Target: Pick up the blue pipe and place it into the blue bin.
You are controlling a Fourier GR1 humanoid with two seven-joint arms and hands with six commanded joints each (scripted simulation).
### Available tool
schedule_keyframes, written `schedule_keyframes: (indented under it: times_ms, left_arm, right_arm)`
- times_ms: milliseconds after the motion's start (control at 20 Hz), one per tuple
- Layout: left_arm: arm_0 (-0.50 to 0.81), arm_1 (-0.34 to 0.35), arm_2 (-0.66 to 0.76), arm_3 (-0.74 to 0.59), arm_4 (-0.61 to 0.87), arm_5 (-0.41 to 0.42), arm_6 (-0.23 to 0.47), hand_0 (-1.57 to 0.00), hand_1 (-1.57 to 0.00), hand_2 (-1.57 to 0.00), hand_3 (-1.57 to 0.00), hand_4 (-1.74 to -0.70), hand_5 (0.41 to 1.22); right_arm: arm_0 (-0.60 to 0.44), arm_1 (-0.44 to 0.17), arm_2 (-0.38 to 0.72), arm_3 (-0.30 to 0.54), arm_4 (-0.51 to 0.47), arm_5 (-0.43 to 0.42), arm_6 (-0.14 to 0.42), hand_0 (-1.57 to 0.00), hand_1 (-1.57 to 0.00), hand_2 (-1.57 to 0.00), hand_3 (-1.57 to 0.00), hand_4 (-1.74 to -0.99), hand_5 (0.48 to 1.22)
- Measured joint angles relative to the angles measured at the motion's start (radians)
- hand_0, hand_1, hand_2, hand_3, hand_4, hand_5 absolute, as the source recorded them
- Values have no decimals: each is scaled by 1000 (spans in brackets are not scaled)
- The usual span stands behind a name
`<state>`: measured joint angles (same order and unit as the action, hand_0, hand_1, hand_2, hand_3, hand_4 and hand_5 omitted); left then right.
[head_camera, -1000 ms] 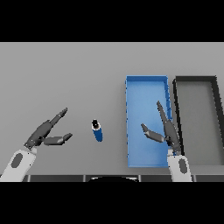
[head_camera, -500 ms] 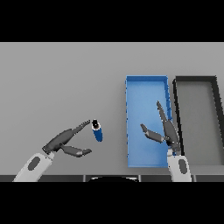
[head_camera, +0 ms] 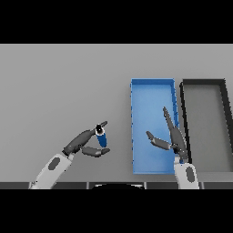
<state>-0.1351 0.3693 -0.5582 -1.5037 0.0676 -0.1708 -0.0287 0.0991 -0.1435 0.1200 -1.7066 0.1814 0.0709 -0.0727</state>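
Pipe risk: your open left hand point(head_camera: 86, 143) only brackets the blue pipe point(head_camera: 101, 136); closing off-centre could knock it away from the blue bin point(head_camera: 152, 98).

Two arms, white shells with grey oval insets near the wrists. Left hand point(head_camera: 84, 143) dark grey, slender segmented fingers and thumb. Right hand point(head_camera: 174, 139) alike, same dark finish.

Left hand point(head_camera: 84, 143) and right hand point(head_camera: 173, 136) both spread.
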Motion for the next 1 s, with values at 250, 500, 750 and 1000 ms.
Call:
schedule_keyframes:
  times_ms: [250, 500, 750, 1000]
  left_arm:
    - [-28, -63, -9, 92, -53, 42, -73, 1, 1, -51, -16, -1117, 543]
    - [-43, -138, 9, 122, 44, -3, -68, -179, -411, -578, -590, -1301, 784]
    - [-20, -174, 1, 108, 47, 10, -105, -1099, -1190, -1246, -1196, -1588, 1078]
    - [-19, -166, -32, 94, 21, 28, -123, -1416, -1446, -1464, -1443, -1525, 1174]
  right_arm:
    - [-5, -7, -12, -13, -10, -3, 23, 1, 1, 1, 1, -1192, 549]
    - [-2, -4, -10, -7, -7, -4, 7, 1, 1, 1, 1, -1192, 560]
    - [-1, -9, -9, -10, 2, -6, 11, 1, 1, 1, 1, -1179, 561]
    - [-9, -9, -13, 1, -1, -7, 21, 1, 1, 1, 1, -1174, 558]
